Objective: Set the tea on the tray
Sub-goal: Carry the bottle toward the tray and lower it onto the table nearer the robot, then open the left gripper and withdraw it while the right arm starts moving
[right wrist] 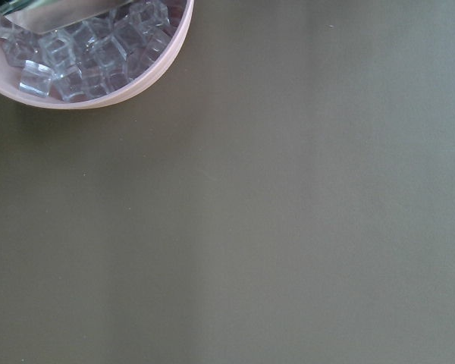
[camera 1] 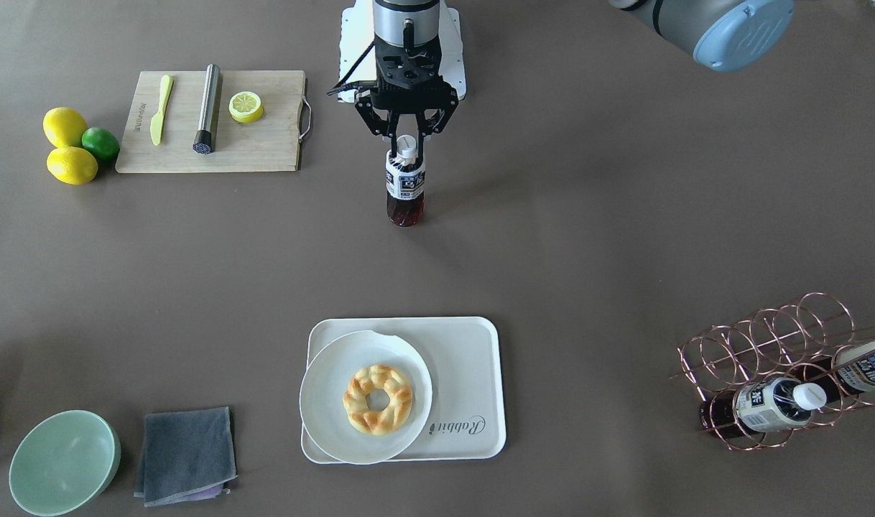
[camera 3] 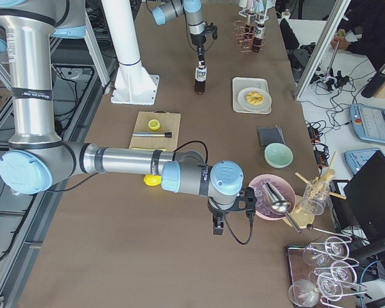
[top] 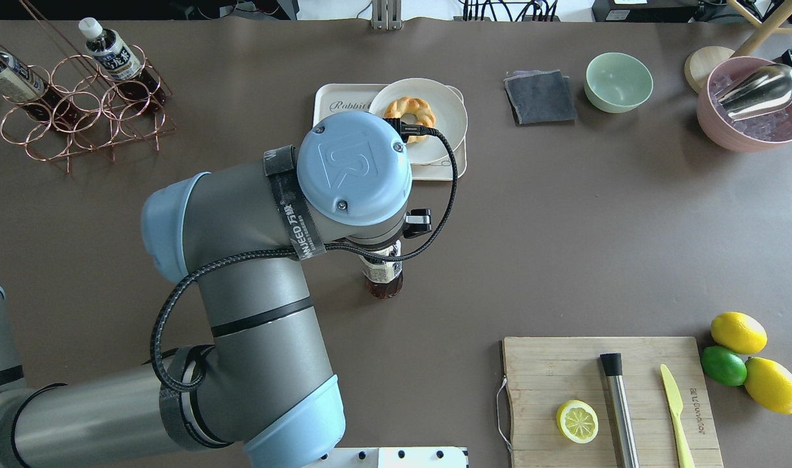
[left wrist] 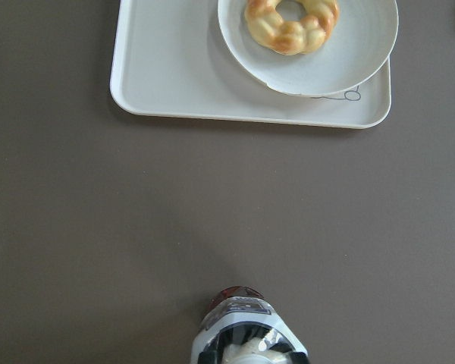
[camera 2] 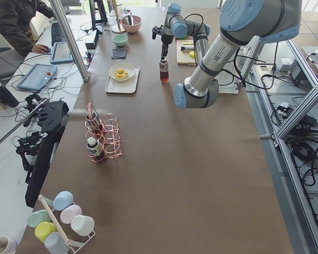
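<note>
My left gripper (camera 1: 406, 146) is opening around the white cap and neck of a tea bottle (camera 1: 405, 188), which is upright in the middle of the table, on or just above the surface. The bottle also shows at the bottom of the left wrist view (left wrist: 246, 337). The cream tray (camera 1: 466, 359) lies across the table from it, apart from the bottle, and shows in the left wrist view (left wrist: 174, 68). A round white plate (camera 1: 326, 402) with a donut (camera 1: 378, 399) covers half the tray. My right gripper (camera 3: 218, 221) shows only in the exterior right view, so I cannot tell its state.
A copper wire rack (camera 1: 782, 345) holds two more tea bottles. A wooden cutting board (camera 1: 265, 143) carries a lemon half, a metal muddler and a yellow knife, with lemons and a lime beside it. A green bowl (camera 1: 64, 463), a grey cloth (camera 1: 186, 454) and a pink ice bowl (top: 753, 123) stand nearby.
</note>
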`<state>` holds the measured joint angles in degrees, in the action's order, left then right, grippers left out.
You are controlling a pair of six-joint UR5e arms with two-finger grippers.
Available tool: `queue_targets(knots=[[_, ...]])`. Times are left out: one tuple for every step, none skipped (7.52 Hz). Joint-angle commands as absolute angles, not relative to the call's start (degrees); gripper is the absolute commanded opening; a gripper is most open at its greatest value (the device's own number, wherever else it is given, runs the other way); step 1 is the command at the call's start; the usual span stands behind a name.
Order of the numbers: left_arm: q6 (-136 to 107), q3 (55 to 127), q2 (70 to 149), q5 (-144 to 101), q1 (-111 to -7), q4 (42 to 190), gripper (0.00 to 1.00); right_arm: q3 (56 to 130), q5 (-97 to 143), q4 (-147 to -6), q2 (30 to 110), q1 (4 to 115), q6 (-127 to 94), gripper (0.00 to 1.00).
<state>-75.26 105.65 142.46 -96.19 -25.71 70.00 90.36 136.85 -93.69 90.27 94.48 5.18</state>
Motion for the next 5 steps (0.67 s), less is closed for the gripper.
queue_targets(knots=[[-75.3,105.8,142.5,-94.5,-25.4,70.1,0.98,90.4,136.8,-93.7,90.3,94.5,5.1,1.00],[-75.1,106.5,142.6,-94.5,-25.4,70.0,0.98,90.4,136.8,-93.7,90.2,94.5,5.1,1.00],[-74.2,109.2,142.4,-94.7,-25.9,70.0,0.98,90.4,136.8,-93.6,89.7,94.5,5.1,1.00],[-71.9,111.2,142.3,-95.1,-28.2,69.6,0.98,90.6,136.8,-93.6,89.4,94.5,5.1,1.00],[-71.4,112.2,140.8,-95.1,-30.1,69.7,0.98,91.7,137.1,-94.2,88.0,94.6,5.0,1.00]])
